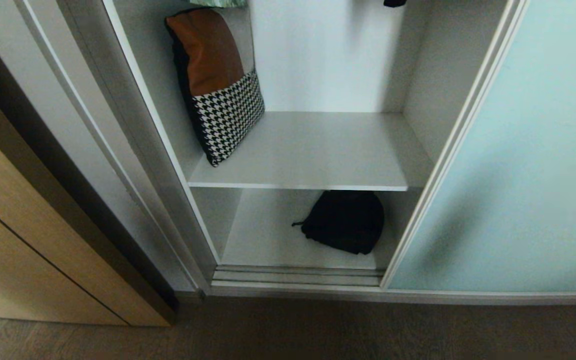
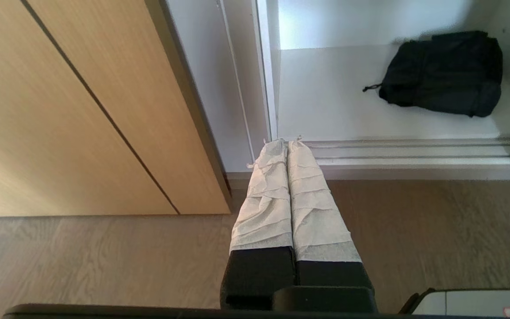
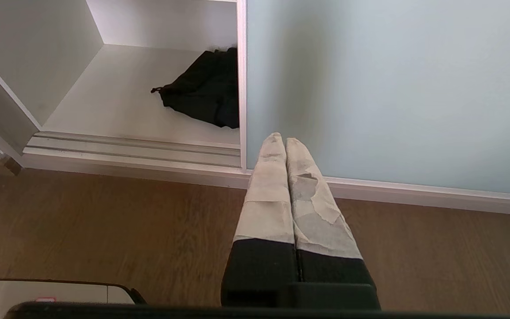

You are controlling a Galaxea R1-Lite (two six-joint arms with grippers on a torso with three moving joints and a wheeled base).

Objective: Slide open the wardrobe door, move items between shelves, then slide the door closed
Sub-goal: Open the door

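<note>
The sliding wardrobe door (image 1: 528,165) stands pushed to the right, so the wardrobe is open. The black bag (image 1: 345,221) lies on the lowest shelf (image 1: 268,235), near its right back corner. A brown-and-houndstooth cushion (image 1: 216,82) leans in the left back corner of the shelf above (image 1: 313,155). The left gripper (image 2: 287,142) and the right gripper (image 3: 280,137) both hang over the wooden floor (image 2: 104,261) before the wardrobe, fingers pressed together, holding nothing.
</note>
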